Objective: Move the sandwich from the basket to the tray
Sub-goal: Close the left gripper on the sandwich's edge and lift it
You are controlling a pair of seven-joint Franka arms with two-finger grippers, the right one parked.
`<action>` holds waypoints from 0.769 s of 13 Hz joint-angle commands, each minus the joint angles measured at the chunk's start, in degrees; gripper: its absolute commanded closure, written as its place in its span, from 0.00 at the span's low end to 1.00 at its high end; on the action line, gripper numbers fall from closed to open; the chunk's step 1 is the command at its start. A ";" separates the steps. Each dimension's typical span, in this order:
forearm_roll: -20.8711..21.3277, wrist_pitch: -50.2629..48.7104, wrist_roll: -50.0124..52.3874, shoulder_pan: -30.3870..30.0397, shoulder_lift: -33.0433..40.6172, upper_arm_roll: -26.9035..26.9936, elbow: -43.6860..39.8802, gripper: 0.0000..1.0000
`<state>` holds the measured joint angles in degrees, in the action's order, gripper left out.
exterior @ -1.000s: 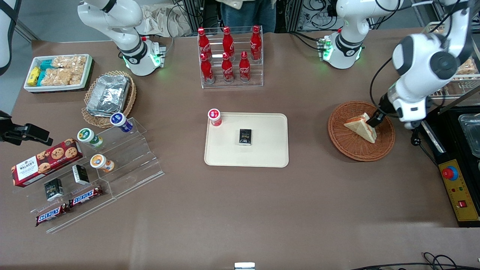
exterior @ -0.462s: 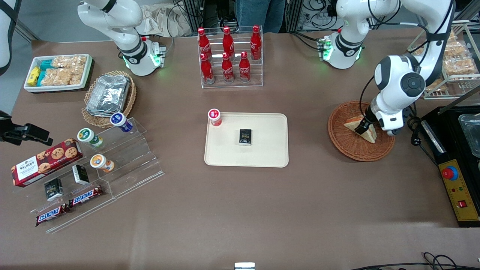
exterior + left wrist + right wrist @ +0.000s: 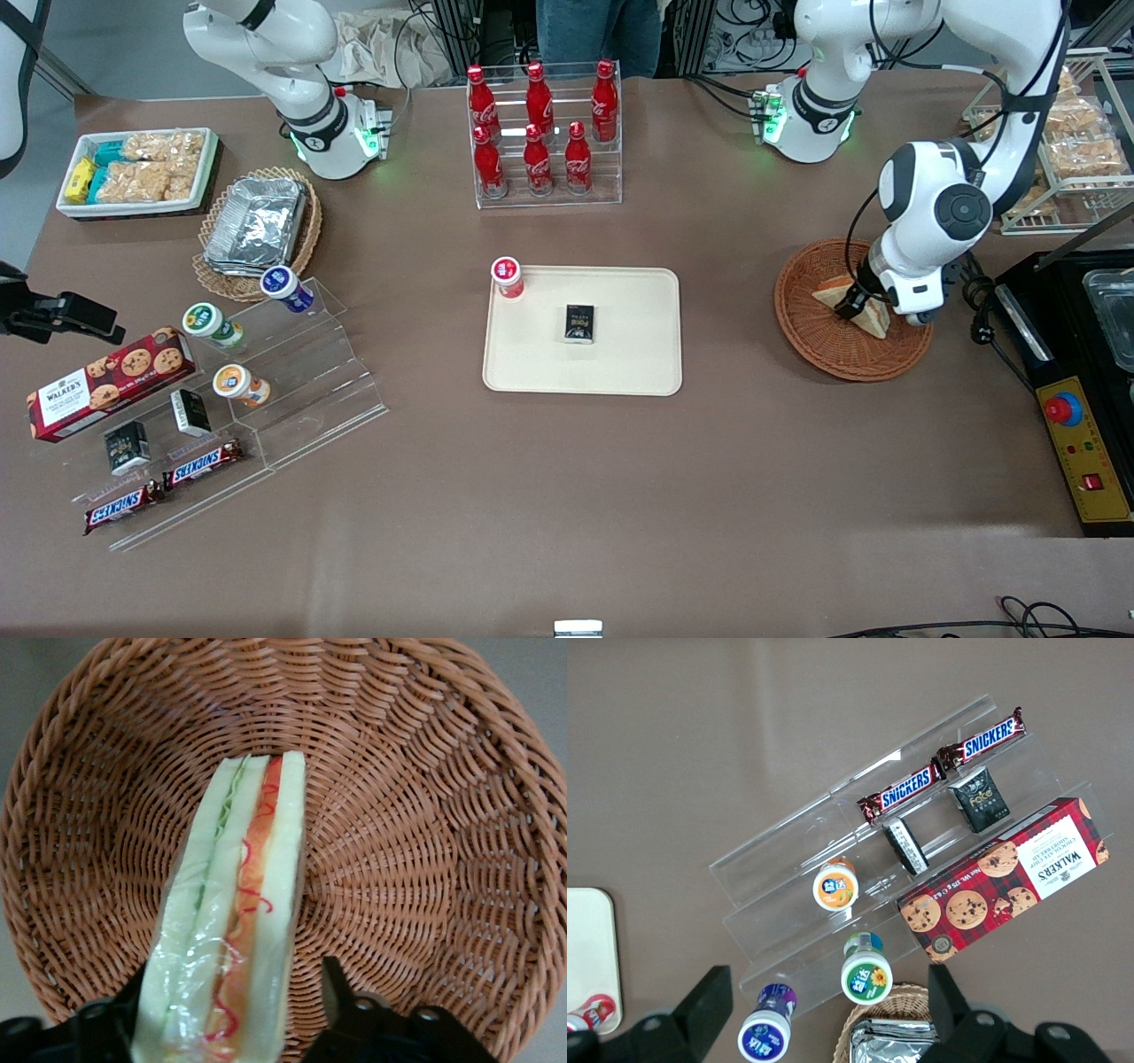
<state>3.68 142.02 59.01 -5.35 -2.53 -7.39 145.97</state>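
The sandwich (image 3: 831,291), a wrapped wedge of white bread with orange and green filling (image 3: 244,930), stands on its edge in the reddish-brown wicker basket (image 3: 828,347) toward the working arm's end of the table. My gripper (image 3: 852,304) is down in the basket (image 3: 416,842) and open. One black finger (image 3: 335,985) stands a little apart from one bread face, and the other finger (image 3: 113,1014) sits against the other face, so the gripper (image 3: 232,992) straddles the wedge's wide end. The cream tray (image 3: 638,363) lies at the table's middle.
A small black box (image 3: 579,322) lies on the tray, and a red-capped cup (image 3: 507,276) stands at its corner. A rack of cola bottles (image 3: 542,133) stands farther from the front camera. A black and yellow control box (image 3: 1083,443) sits beside the basket.
The gripper has dropped down over the sandwich, with its fingers now on either side of the wedge. The sandwich has not moved.
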 commanded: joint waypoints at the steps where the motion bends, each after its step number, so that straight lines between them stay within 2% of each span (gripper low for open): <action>1: 1.59 0.45 1.29 -0.37 0.15 -0.35 -0.68 1.00; 3: 2.03 -3.30 -0.11 -0.10 4.08 -0.61 -1.73 1.00; 6: 2.21 -21.72 -8.17 1.13 11.12 -3.06 -8.75 1.00; 8: 0.46 -33.32 -16.43 1.74 13.25 -5.17 -16.90 1.00; 10: -3.57 -41.01 -22.25 6.12 11.42 -6.15 -24.82 1.00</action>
<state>2.64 106.65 41.40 -2.49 11.03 -12.91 127.71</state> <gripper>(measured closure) 0.797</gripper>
